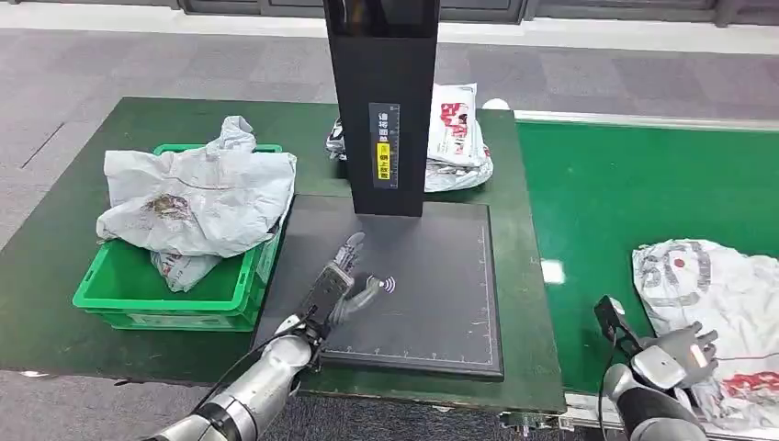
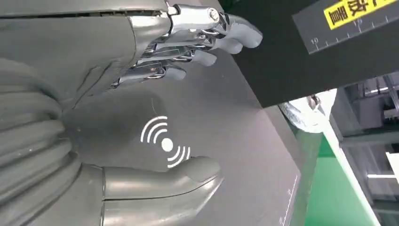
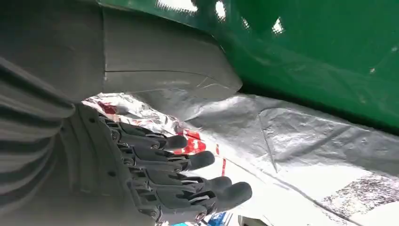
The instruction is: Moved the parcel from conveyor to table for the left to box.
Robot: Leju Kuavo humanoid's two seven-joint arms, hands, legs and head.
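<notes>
A grey-white parcel (image 1: 716,303) with red print lies on the green conveyor belt (image 1: 625,184) at the right. My right hand (image 1: 684,354) hovers over its near-left corner with fingers spread and nothing in it; in the right wrist view the fingers (image 3: 188,181) hang just above the crinkled parcel (image 3: 306,141). My left hand (image 1: 342,283) is open above the dark scanner plate (image 1: 441,303); its thumb (image 2: 188,176) and fingers (image 2: 207,44) are apart over the white wireless mark (image 2: 165,143). The green box (image 1: 179,280) at the left holds several grey parcels (image 1: 197,197).
A black scanner column (image 1: 381,101) rises from the back of the plate. Behind it lie more parcels (image 1: 457,138) on the dark green table (image 1: 55,239). The table's front edge runs just before the plate.
</notes>
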